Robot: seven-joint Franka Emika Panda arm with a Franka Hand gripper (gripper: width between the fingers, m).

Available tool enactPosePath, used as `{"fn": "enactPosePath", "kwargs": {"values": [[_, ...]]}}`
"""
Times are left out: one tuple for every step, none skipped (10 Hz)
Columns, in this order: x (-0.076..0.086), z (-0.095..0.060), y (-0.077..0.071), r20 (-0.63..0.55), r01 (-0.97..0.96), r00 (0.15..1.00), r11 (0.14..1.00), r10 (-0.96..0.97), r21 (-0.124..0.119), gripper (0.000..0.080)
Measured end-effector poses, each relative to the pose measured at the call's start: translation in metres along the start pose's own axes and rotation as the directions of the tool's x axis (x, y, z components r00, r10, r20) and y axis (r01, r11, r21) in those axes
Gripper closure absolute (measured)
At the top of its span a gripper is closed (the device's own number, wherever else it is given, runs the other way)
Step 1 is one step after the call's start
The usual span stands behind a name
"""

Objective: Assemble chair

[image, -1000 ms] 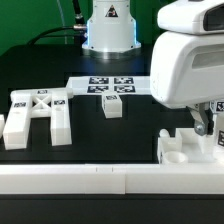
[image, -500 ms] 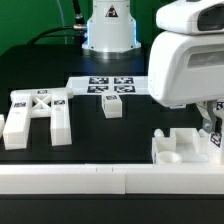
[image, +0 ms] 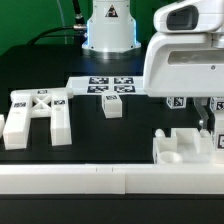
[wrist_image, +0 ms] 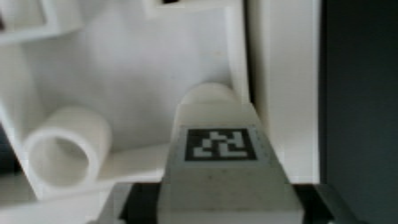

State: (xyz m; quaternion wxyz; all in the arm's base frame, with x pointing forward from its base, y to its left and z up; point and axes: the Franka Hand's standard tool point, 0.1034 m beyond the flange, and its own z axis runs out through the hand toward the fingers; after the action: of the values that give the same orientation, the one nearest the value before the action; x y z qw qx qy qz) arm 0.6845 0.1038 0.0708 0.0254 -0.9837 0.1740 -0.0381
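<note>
1. Since the jaws of the gripper (wrist_image: pixel 214 205) look clamped on the tagged leg (wrist_image: pixel 217 135) in the wrist view, slip is your first worry. Most of the leg sticks out past the fingers, so any knock can tilt it in the grip.
2. That leg stands in a socket of the seat block (image: pixel 180 150), about 4 o'clock in the exterior view. If you turn it off-line, its tip probably catches in that socket (wrist_image: pixel 63 150) and jams instead of seating.
3. The seat block looks loose against the front rail (image: pixel 100 178), so a sideways shove likely drags it.
4. The H-shaped piece (image: pixel 38 112) at 9 o'clock and the small peg (image: pixel 112 107) near centre are well apart from you, so there's little bump risk.
</note>
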Motion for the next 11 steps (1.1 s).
{"fn": "enactPosePath", "kwargs": {"values": [[-0.0001, 0.0000, 0.0001, 0.004, -0.092, 0.996, 0.996, 0.092, 0.001, 0.0509], [-0.0016, 0.0001, -0.0009, 0.019, -0.200, 0.980, 0.980, 0.200, 0.001, 0.0509], [-0.0019, 0.0001, -0.0030, 0.026, -0.279, 0.960, 0.960, 0.279, -0.005, 0.0509], [-0.0012, 0.0000, -0.0034, 0.031, -0.362, 0.932, 0.932, 0.362, -0.013, 0.0509], [-0.0015, 0.0002, -0.0044, 0.030, -0.427, 0.903, 0.904, 0.428, -0.015, 0.0509], [-0.0028, 0.0005, -0.0066, 0.028, -0.507, 0.861, 0.862, 0.507, -0.017, 0.0509], [-0.0026, 0.0004, -0.0064, 0.028, -0.508, 0.861, 0.861, 0.508, -0.017, 0.0509], [-0.0031, 0.0008, -0.0063, 0.029, -0.472, 0.881, 0.881, 0.473, -0.017, 0.0509], [-0.0036, 0.0008, -0.0069, 0.030, -0.442, 0.896, 0.897, 0.443, -0.016, 0.0281], [-0.0047, 0.0010, -0.0087, 0.031, -0.387, 0.922, 0.922, 0.387, -0.015, 0.0281], [-0.0051, 0.0008, -0.0094, 0.032, -0.288, 0.957, 0.958, 0.288, -0.012, 0.0191]]}}
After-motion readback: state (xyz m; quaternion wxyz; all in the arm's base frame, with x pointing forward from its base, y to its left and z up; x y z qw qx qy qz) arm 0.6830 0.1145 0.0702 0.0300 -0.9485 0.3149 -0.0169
